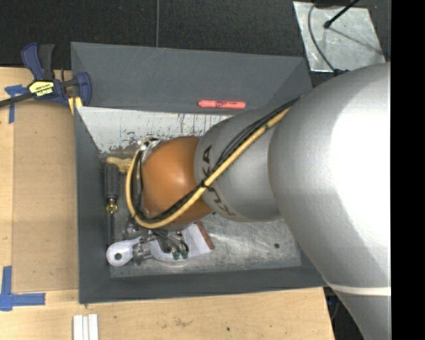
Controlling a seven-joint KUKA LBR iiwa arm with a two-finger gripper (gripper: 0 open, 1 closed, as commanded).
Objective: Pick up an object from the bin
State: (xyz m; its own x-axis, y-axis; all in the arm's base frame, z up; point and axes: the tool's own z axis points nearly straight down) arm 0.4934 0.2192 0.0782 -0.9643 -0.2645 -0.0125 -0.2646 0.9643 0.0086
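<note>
Jaws low in bin [89,199], beside white ring-ended piece [121,254].

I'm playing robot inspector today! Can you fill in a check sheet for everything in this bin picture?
Surface: grey bin, floor scuffed and scratched.
Job's things: white plastic piece with a round hole, in the near left corner, nearest the pincer.
Clutter: black stick along the left wall; tan piece further back; flat white and red-brown card beside the pincer.
Grippers: pincer low in the near left corner; open or shut cannot be told.
Cables: yellow and black cables run along the arm and loop round its orange cover.
Surroundings: dark floor behind the bin.
</note>
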